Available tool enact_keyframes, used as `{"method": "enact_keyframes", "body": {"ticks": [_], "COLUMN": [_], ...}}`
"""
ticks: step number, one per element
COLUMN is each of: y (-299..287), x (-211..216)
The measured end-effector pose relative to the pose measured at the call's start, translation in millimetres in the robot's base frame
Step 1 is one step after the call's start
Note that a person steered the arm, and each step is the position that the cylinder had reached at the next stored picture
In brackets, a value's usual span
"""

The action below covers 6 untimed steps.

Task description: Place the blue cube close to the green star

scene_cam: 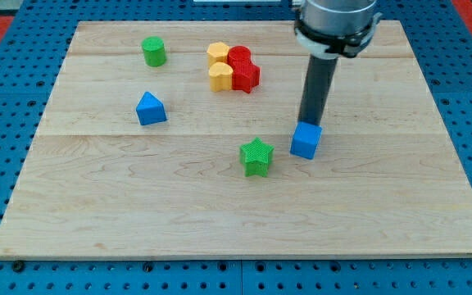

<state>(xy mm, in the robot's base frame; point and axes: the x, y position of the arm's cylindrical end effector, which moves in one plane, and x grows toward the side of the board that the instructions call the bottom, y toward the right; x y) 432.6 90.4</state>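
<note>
Although the blue cube [306, 140] already sits just to the right of the green star [256, 156], a narrow strip of bare wood separates them, so the task looks nearly done, with perhaps one short nudge to the left remaining. My tip [309, 124] stands at the cube's far top edge, touching it or nearly so, slightly right of its middle. No pincer exists on this rod, so nothing can be said of one being apart or together.

Both blocks lie near the middle of the desk [97, 221], well apart from every edge, with open wood on the near side and to the right. A blue triangular block [150, 108] sits well to the left, a green cylinder [153, 51] at far left, and the yellow blocks [218, 65] and red blocks [243, 68] cluster on the far side, clear of the path.
</note>
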Motion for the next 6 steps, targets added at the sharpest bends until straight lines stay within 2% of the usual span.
{"method": "enact_keyframes", "body": {"ticks": [2, 3, 4, 5, 6], "y": [-15.6, 11.5, 63.1, 60.1, 37.0], "x": [31.4, 20.7, 32.5, 65.7, 80.6]}}
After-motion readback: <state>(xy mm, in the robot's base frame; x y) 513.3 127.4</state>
